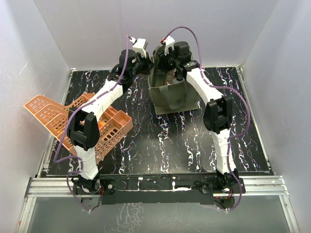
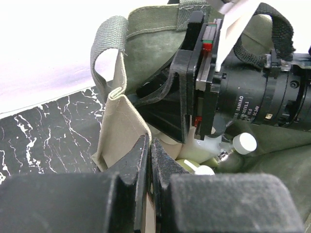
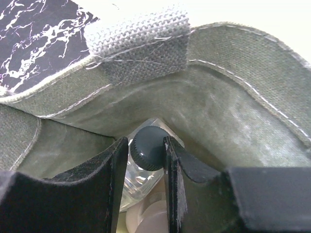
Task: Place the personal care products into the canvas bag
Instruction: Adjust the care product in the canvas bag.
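While the left gripper (image 2: pixel 149 145) was clamped tight on a side wall of the canvas bag (image 2: pixel 146 63), the right gripper (image 3: pixel 145 141) reached inside the bag; its fingers were closing on the black cap (image 3: pixel 147 151) of a clear bottle (image 3: pixel 138 179); a white-capped bottle (image 2: pixel 244 143) lay deeper inside the bag; an orange basket (image 1: pixel 114 127) stood left of the bag.

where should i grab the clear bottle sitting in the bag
Grip the clear bottle by its round black cap, coming down through the canvas bag's open top: the cap faces the opening and fabric walls close off the sides.
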Motion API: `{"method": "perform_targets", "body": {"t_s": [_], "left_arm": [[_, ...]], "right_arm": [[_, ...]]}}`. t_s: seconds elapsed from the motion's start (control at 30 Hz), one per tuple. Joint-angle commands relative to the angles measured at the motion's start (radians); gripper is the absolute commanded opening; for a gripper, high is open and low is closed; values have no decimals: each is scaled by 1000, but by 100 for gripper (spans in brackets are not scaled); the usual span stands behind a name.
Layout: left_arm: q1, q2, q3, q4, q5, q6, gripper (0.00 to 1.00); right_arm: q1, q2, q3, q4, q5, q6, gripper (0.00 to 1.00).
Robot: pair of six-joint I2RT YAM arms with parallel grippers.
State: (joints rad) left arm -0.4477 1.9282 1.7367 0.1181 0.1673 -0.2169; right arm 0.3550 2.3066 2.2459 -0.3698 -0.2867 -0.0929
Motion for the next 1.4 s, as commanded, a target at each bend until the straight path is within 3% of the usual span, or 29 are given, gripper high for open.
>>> {"method": "perform_targets", "body": {"t_s": [0.0, 0.33, 0.67, 0.97, 1.37], "left_arm": [[-6, -147, -8, 126, 97, 52, 0], [-6, -145, -7, 157, 99, 67, 0], [-6, -161, -18, 151, 67, 78, 0], [-7, -146, 23, 108, -150, 41, 0], [-5, -129, 30, 117, -143, 33, 0]], "right_arm": [[12, 0, 51, -131, -28, -7, 35], [31, -13, 78, -235, -106, -163, 30], [47, -20, 31, -340, -188, -198, 24], [53, -29, 20, -412, -262, -258, 21], [67, -38, -11, -486, -337, -258, 18]]}}
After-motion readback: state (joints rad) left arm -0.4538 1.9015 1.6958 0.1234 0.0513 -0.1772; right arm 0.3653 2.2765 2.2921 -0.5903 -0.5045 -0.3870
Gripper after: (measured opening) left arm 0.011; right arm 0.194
